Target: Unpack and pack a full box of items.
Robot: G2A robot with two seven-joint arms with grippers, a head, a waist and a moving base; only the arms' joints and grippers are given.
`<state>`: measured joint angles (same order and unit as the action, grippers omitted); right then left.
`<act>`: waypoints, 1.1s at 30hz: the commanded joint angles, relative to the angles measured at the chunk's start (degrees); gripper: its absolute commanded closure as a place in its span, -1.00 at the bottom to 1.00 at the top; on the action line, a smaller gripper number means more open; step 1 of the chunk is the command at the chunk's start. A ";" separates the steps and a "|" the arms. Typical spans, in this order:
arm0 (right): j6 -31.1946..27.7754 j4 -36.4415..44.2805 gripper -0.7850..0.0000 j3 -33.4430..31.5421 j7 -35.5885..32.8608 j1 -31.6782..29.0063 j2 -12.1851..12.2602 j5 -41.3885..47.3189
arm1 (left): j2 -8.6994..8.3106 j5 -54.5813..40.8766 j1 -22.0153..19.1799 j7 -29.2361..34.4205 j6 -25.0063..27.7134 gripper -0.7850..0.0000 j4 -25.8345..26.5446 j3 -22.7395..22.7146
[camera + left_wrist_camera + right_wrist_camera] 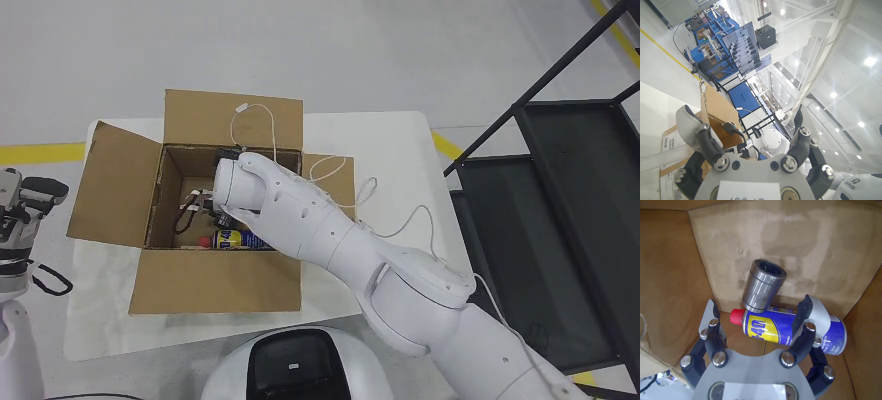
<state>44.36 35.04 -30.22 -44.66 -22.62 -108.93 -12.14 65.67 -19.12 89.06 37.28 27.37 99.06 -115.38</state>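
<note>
An open cardboard box [215, 285] stands on the white table [400, 150]. On its floor lies a blue and yellow spray can [772, 330] with a red cap, also seen from above [235, 239]. A shiny metal cylinder [762, 285] leans on the can and against the box wall. My right arm [300, 215] reaches down into the box. Its gripper [759, 311] is open just above the can, with one finger [810, 311] in front of the can's body and nothing held. My left gripper [743, 117] is open and empty beside the table's left edge [35, 195], pointing up and away.
The box's flaps [115, 185] are folded outward on all sides. A white cable [345, 190] runs along the right arm over the back flap. A black metal rack [560, 200] stands to the right of the table.
</note>
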 commanded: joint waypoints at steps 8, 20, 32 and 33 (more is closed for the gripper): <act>0.68 -8.48 -0.93 0.97 6.84 1.56 -4.83 1.64 | 0.00 0.00 0.00 0.00 0.00 -1.00 0.00 0.00; -0.87 -13.28 -0.48 1.88 9.87 1.34 -6.55 3.13 | 0.00 0.00 0.00 0.00 0.00 -1.00 0.00 0.00; -0.78 -13.52 0.46 3.56 9.94 1.46 -6.55 4.32 | 0.00 0.00 0.00 0.00 0.00 -1.00 0.00 0.00; -0.96 -13.60 0.65 3.64 9.90 1.59 -6.52 4.43 | 0.00 0.00 0.00 0.00 0.00 -1.00 0.00 0.00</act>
<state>43.56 21.52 -26.64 -34.72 -21.14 -115.47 -7.83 65.67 -19.12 89.06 37.28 27.37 99.06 -115.38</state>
